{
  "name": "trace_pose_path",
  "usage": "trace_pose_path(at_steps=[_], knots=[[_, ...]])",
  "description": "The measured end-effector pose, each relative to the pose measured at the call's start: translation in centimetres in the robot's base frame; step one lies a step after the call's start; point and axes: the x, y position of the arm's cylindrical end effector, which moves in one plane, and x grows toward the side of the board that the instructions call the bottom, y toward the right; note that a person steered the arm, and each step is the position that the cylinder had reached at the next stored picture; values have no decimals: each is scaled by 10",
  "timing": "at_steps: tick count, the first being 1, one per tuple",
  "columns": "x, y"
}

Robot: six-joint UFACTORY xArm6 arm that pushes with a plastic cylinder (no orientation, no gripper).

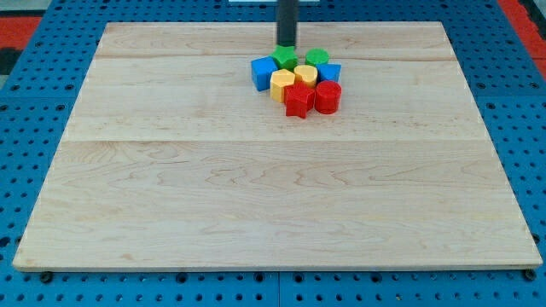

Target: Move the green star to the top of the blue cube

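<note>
The green star (285, 59) lies in a tight cluster of blocks near the view's top centre of the wooden board (171, 188). The blue cube (263, 72) sits at the cluster's left, touching the star's lower left. My tip (287, 45) stands just above the green star, at or very near its top edge. A second green block (317, 58), rounded, lies to the star's right.
The cluster also holds a second blue block (329, 72) at the right, two yellow blocks (282, 83) (305, 74), a red star-like block (299, 100) and a red cylinder (328, 96). Blue pegboard (34, 102) surrounds the board.
</note>
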Motion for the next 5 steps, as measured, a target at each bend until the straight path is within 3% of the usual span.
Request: trace_pose_path(at_steps=[2,4,5], knots=[[-18,-75],[-26,20],[-14,28]])
